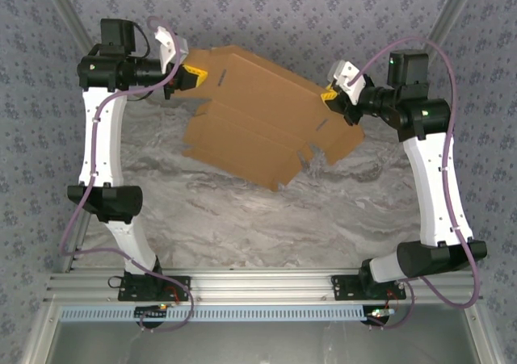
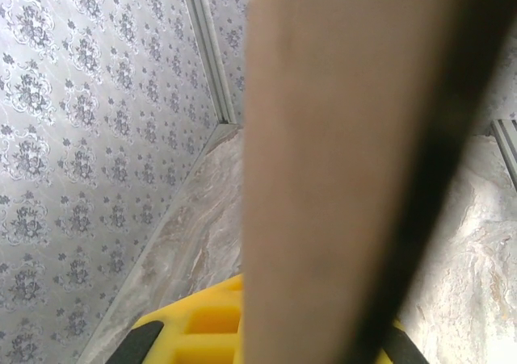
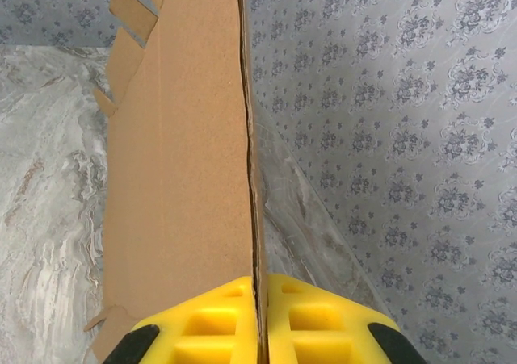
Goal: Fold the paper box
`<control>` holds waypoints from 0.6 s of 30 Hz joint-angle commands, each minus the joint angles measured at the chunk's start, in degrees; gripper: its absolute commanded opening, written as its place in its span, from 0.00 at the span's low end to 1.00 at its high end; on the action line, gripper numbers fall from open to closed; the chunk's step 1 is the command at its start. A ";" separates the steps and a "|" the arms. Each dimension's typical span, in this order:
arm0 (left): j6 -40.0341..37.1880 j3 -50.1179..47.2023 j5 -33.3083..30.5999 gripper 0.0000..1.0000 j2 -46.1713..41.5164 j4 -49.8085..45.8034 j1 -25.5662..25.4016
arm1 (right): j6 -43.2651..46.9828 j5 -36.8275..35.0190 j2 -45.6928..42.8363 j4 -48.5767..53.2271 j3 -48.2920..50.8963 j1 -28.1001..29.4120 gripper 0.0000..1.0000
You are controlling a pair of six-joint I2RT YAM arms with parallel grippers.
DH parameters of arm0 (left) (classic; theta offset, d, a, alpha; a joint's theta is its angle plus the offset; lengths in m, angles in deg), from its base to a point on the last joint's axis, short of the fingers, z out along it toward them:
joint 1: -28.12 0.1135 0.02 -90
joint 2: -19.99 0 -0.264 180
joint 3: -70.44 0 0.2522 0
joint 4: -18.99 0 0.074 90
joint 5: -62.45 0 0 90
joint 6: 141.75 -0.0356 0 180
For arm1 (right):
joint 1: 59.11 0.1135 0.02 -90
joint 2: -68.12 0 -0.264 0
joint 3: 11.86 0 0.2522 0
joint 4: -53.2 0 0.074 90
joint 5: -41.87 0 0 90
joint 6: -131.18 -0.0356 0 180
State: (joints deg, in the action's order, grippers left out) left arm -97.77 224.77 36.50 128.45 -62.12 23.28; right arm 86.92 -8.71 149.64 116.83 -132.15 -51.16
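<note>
I'm seeing soft, even light from above in the top view: the marble table (image 1: 242,227) is showing no glare, and the paper box (image 1: 258,130) is casting only a faint shadow. In the left wrist view the paper box is sitting so close that it's blurring into a brown smear with a dark right edge. The right wrist view is coming through sharp.

Nothing can be read here: no words, labels, brand marks or numbers. The paper box (image 1: 258,130) is plain brown cardboard with no print on the faces that show. The wallpaper (image 1: 283,9) carries a repeating floral ornament, not lettering.
</note>
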 commanded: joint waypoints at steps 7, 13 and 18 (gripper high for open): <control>-3.27 1.36 3.92 0.00 -0.80 -5.65 -1.42 | 0.41 -0.39 2.62 -1.12 -3.96 3.00 0.15; -3.75 1.37 3.13 0.00 -0.73 -6.08 -1.73 | 1.46 -2.02 4.75 1.50 -7.13 4.57 0.12; -3.80 1.37 2.09 0.00 -0.77 -6.12 -1.75 | 1.57 -2.68 5.15 2.04 -7.78 4.97 0.18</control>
State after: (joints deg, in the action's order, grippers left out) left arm -100.17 224.79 36.96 128.45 -66.82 22.10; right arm 88.25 -11.16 154.34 118.21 -137.78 -46.92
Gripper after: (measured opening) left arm 0.058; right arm 0.170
